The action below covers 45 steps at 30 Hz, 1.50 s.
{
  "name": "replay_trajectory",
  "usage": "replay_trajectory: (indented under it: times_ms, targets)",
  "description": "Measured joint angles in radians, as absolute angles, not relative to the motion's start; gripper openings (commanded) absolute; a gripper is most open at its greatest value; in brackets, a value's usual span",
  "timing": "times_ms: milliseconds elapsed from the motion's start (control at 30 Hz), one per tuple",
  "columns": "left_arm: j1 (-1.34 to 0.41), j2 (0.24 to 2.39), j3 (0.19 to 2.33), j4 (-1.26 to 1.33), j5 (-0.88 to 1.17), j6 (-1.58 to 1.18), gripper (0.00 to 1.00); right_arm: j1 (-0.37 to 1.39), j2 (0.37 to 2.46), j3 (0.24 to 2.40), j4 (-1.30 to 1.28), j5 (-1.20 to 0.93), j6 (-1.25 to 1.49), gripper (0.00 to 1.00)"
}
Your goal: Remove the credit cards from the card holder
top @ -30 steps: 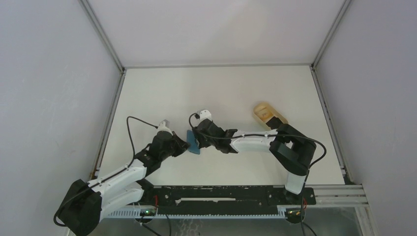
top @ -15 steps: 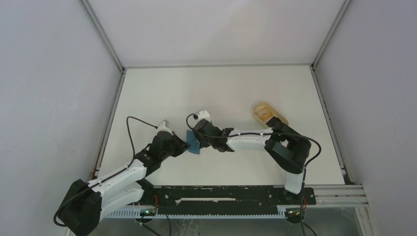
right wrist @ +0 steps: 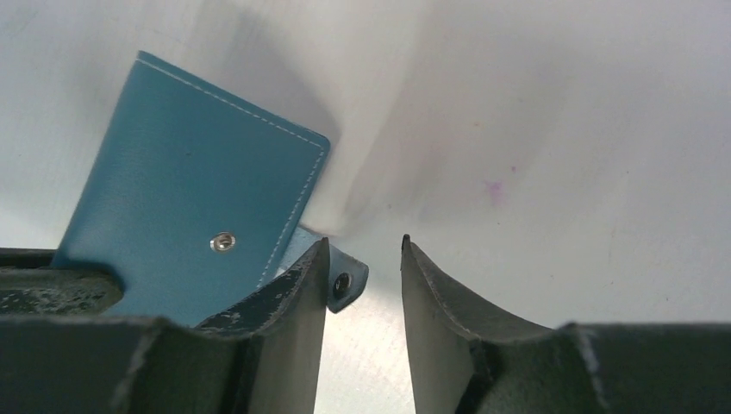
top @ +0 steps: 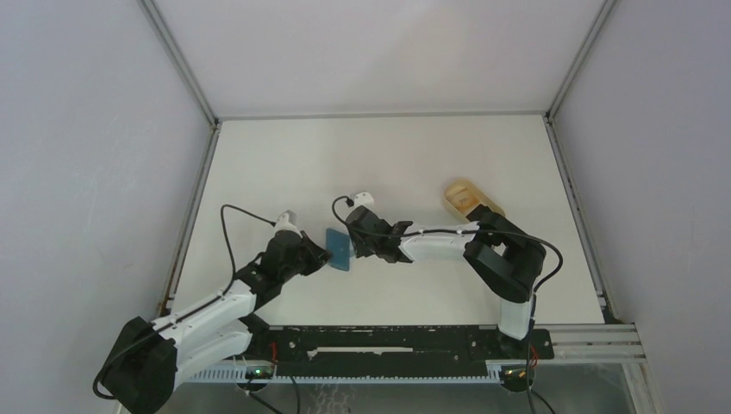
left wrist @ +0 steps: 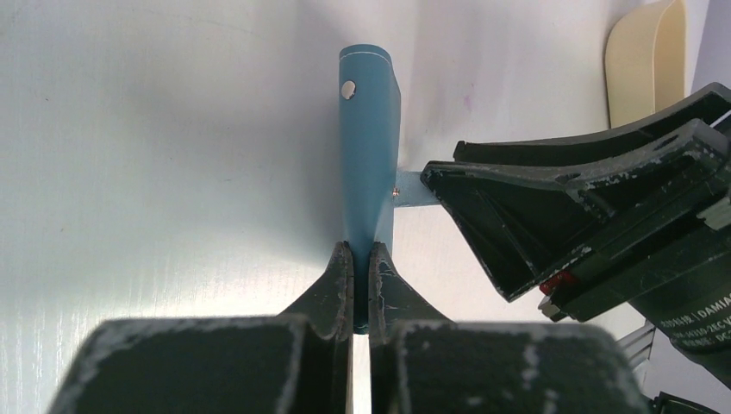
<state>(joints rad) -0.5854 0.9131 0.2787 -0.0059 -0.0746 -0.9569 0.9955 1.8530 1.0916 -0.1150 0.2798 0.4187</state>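
Card holder (top: 338, 248): folded, contents hidden, pinched by left gripper (left wrist: 361, 259).
Right gripper (right wrist: 364, 246): jaws parted, at holder's 3 o'clock.
Wrist views: edge-on from left, broad face from right.

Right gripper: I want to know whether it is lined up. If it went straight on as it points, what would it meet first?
Probably the snap tab of the card holder, which sits at the inner edge of one finger; the open gap beyond shows only table. Depth is unclear.

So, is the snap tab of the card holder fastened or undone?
Undone: the snap tab hangs free, off the stud on the card holder cover. The left gripper clamps the folded holder's edge.
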Motion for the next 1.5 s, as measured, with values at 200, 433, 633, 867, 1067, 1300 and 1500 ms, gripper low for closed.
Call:
replay_trajectory:
  times_ms: [200, 433, 633, 867, 1067, 1300, 1500]
  targets:
    - [-0.585, 0.903, 0.279, -0.014, -0.076, -0.957, 0.0, 0.966, 1.853, 1.073, -0.108, 0.243, 0.437, 0.26]
    - [-0.585, 0.903, 0.279, -0.014, -0.078, -0.957, 0.0, 0.947, 1.853, 1.06, -0.099, 0.197, 0.455, 0.17]
    - [-0.585, 0.904, 0.279, -0.015, -0.08, -0.957, 0.0, 0.924, 1.842, 1.032, -0.078, 0.141, 0.471, 0.0]
    - [-0.585, 0.907, 0.279, -0.015, -0.085, -0.958, 0.0, 0.902, 1.806, 1.0, -0.049, 0.086, 0.495, 0.0]
    - [-0.586, 0.869, 0.279, -0.032, -0.105, -0.96, 0.19, 0.873, 1.742, 0.966, -0.041, 0.064, 0.503, 0.0]
    - [-0.586, 0.85, 0.279, -0.06, -0.121, -0.957, 0.53, 0.824, 1.671, 0.952, -0.048, 0.075, 0.5, 0.0]
    - [-0.586, 0.852, 0.279, -0.063, -0.12, -0.958, 0.43, 0.826, 1.645, 0.944, -0.047, 0.054, 0.503, 0.47]
